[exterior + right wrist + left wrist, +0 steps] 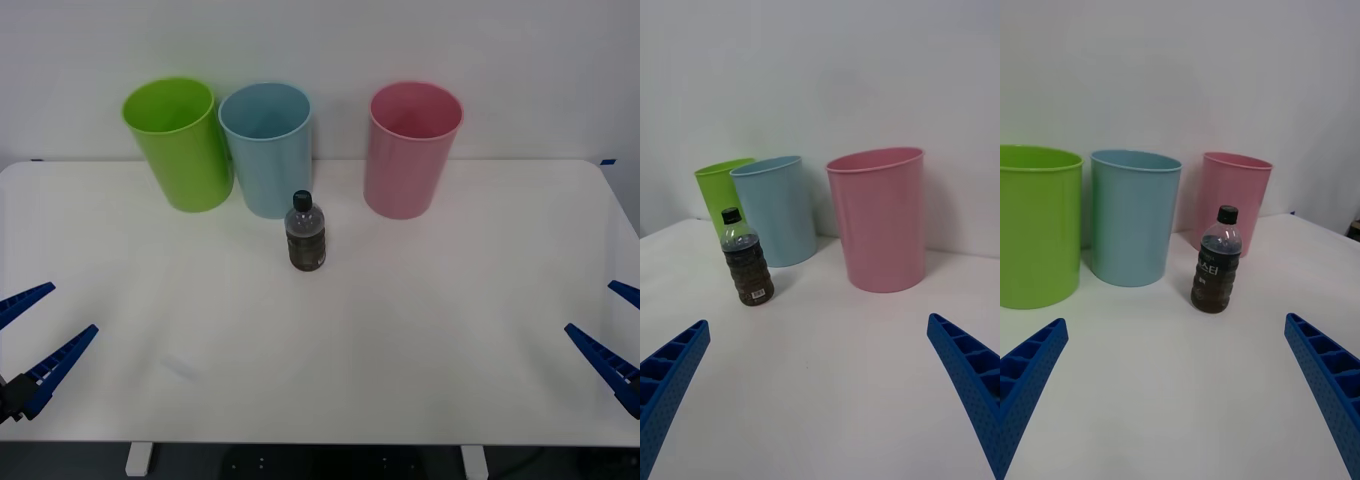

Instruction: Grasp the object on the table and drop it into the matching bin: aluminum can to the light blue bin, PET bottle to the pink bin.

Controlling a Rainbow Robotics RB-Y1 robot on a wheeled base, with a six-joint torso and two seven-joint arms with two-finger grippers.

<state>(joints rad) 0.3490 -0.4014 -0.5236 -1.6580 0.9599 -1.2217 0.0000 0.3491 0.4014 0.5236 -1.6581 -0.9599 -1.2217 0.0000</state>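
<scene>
Nothing grabbed yet imo, this looks like the very start. Wide flat white counter [420, 350] fills most of the front view. Along its far edge, upper part of frame: tall round lime green plastic bin [180, 145] upper left, tall pale blue plastic bin [268, 150] right beside it, tall pink plastic bin [410, 150] a bit apart, right of centre. Small clear plastic bottle w/ black cap and dark brown liquid [306, 232] stands upright near frame centre, just in front of the blue bin, touching nothing.

Left gripper [35, 335] sits at lower left edge, right gripper [622, 335] at lower right edge, both spread wide and empty, well apart from the bottle.

Next move prob: one arm reaches in, closes round the bottle body, lifts, goes over the pink bin.

Left wrist view shows white label text on the bottle; front view doesn't.
</scene>
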